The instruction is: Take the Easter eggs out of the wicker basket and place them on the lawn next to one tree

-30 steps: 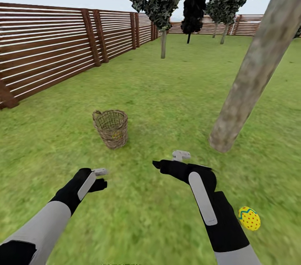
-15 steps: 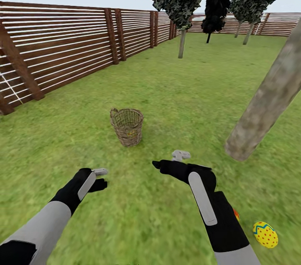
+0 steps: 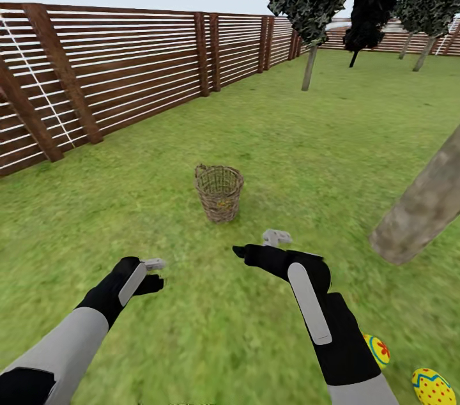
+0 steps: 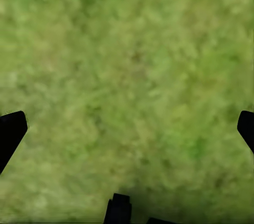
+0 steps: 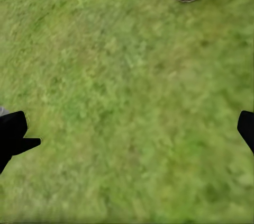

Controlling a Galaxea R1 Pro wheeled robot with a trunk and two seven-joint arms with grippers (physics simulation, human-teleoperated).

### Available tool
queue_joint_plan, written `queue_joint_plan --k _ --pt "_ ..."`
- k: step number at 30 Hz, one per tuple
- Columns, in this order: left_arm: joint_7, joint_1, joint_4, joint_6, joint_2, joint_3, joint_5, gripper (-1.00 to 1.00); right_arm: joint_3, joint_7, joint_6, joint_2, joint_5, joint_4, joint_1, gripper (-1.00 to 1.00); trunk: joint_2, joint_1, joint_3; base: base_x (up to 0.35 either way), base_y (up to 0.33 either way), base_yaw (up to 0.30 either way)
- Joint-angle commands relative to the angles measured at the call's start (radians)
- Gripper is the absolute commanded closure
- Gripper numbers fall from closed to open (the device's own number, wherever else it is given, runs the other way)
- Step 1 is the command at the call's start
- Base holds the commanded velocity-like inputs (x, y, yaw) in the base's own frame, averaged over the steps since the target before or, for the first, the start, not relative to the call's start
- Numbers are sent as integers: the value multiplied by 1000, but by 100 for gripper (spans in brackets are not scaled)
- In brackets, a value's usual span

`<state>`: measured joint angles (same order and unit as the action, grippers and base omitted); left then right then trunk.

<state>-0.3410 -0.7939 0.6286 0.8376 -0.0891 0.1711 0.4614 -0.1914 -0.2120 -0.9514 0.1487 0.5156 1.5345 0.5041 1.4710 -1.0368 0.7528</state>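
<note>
— Black fingertips spread wide at both edges of each wrist view: the left claw (image 3: 152,272) and right claw (image 3: 259,246) are open, holding nothing, over bare lawn (image 3: 287,137).

— And the eggs?

— Two Easter eggs (image 3: 378,350) (image 3: 433,387) lie on the grass near the tree (image 3: 421,210). The wicker basket (image 3: 219,191) stands ahead, something yellow inside.

— Any change?

— The camera has swung left; the basket and trunk appear shifted right, and the second egg has come into view.

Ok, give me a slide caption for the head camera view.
Both open grippers, left and right, hover over green lawn facing a tan wicker basket; two yellow patterned eggs lie near a grey-brown trunk.
</note>
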Motion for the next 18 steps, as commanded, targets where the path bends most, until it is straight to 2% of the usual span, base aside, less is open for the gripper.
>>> queue_joint_plan --k 1,7,12,18 --pt "-9 -1 1 2 -1 7 10 -100 0 -10 -3 0 11 1 1 -100 -7 4 -2 0 0 273" --pt "-9 -1 -1 2 -11 7 10 -100 1 -7 -3 -1 12 1 1 -100 -49 27 -19 0 0 217" --pt "-9 -1 0 3 -17 7 11 -100 -2 -5 -3 -1 13 1 -4 -100 -84 46 -34 0 0 44" --pt "-9 -1 2 3 -18 7 12 -100 -3 -4 -3 -2 16 1 -5 -100 -84 46 -34 0 0 4"
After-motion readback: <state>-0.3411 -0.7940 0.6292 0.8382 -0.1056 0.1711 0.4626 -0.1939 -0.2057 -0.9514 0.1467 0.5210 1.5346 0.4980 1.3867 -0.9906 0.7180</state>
